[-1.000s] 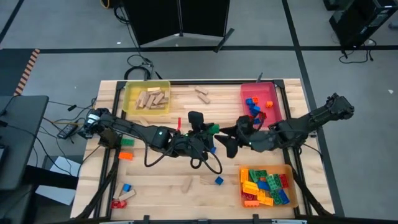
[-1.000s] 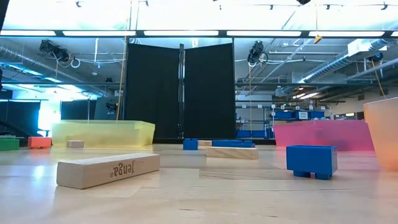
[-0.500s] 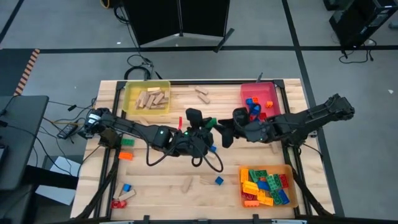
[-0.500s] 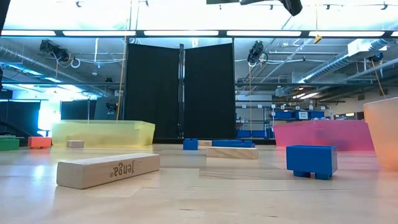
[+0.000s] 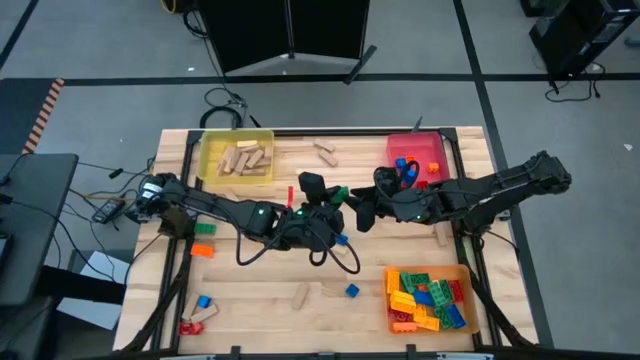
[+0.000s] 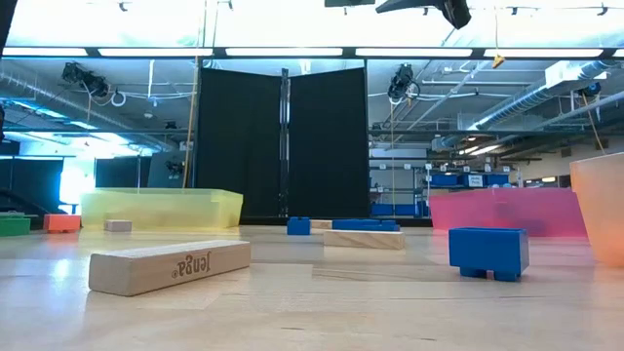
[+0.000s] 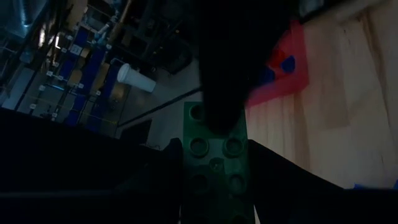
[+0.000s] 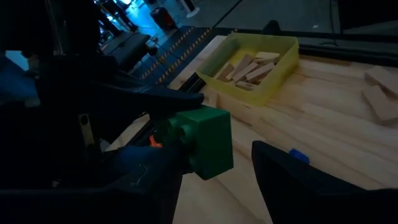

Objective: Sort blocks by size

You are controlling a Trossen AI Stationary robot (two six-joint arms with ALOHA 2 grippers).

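Observation:
A dark green studded brick (image 5: 341, 193) is held in the air above the middle of the table. My left gripper (image 5: 330, 200) reaches in from the left and is shut on it. My right gripper (image 5: 361, 212) comes from the right and is open. Its fingers stand on either side of the brick's free end (image 8: 208, 143). One right finger (image 8: 292, 183) stands apart from the brick's smooth side. The other finger (image 7: 217, 93) lies over the studded face. Other blocks lie loose on the table. My left gripper pinches the green brick's two long sides (image 7: 186, 180) between its two fingers, along the brick, coming nearly level from the table's left. The brick is clear of the table and its far end sticks out past the fingertips. My right gripper: I cannot tell whether its finger touches the brick's studded face.
A yellow tray (image 5: 236, 158) with wooden blocks stands far left. A red tray (image 5: 415, 160) with small bricks stands far right. An orange tray (image 5: 428, 297) full of bricks stands near right. Loose pieces lie at the near left (image 5: 202, 301), near middle (image 5: 352, 290) and far middle (image 5: 325, 152).
My right gripper has moved toward the table's far edge and a little left, up to the green brick's free end. My left gripper has moved slightly toward the table's far edge with the brick.

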